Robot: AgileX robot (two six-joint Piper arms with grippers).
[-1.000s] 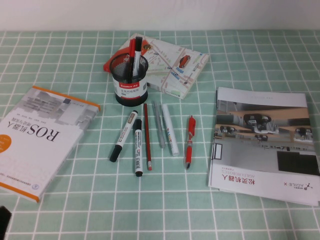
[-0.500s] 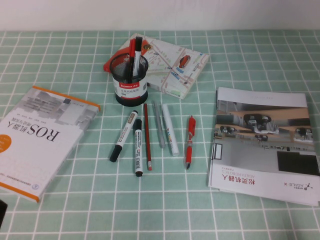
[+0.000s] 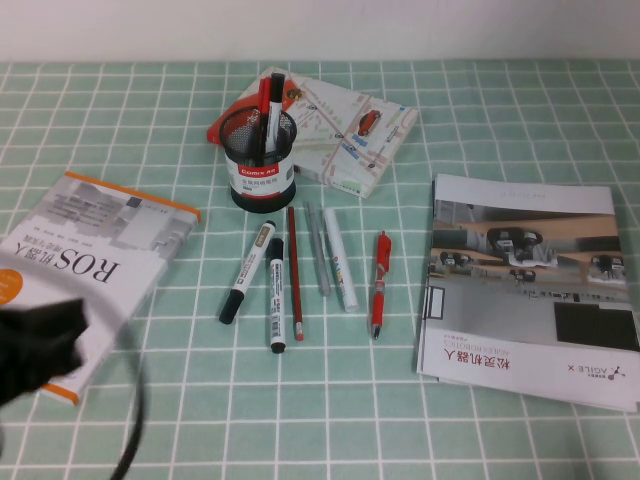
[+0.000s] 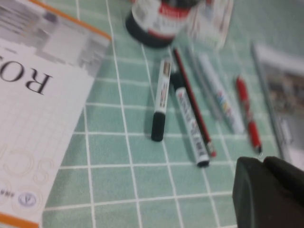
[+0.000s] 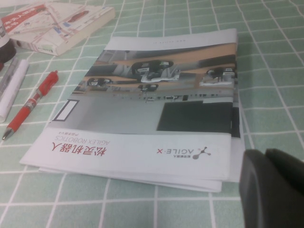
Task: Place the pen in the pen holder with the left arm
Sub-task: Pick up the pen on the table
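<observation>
The pen (image 3: 246, 272), a white marker with a long black cap, lies flat on the checked cloth just in front of the pen holder (image 3: 261, 160), leftmost in a row of pens. The black mesh holder stands upright with a red pen and a marker in it. In the left wrist view the pen (image 4: 160, 97) lies between the holder (image 4: 156, 19) and my left gripper (image 4: 262, 164), which is shut, empty and well short of the pen. The left arm (image 3: 40, 348) is a black blur over the book's near corner. My right gripper (image 5: 266, 159) is shut beside the brochure.
A printed-barrel marker (image 3: 276, 295), a red pencil (image 3: 294, 270), a grey pen (image 3: 318, 250), a white marker (image 3: 340, 258) and a red pen (image 3: 380, 283) lie next to the pen. A ROS book (image 3: 80, 260) is left, a brochure (image 3: 525, 285) right, a map box (image 3: 345, 130) behind the holder.
The left arm has swung up from the bottom-left corner into the high view and now covers the book's near corner. The pens and the holder have not moved.
</observation>
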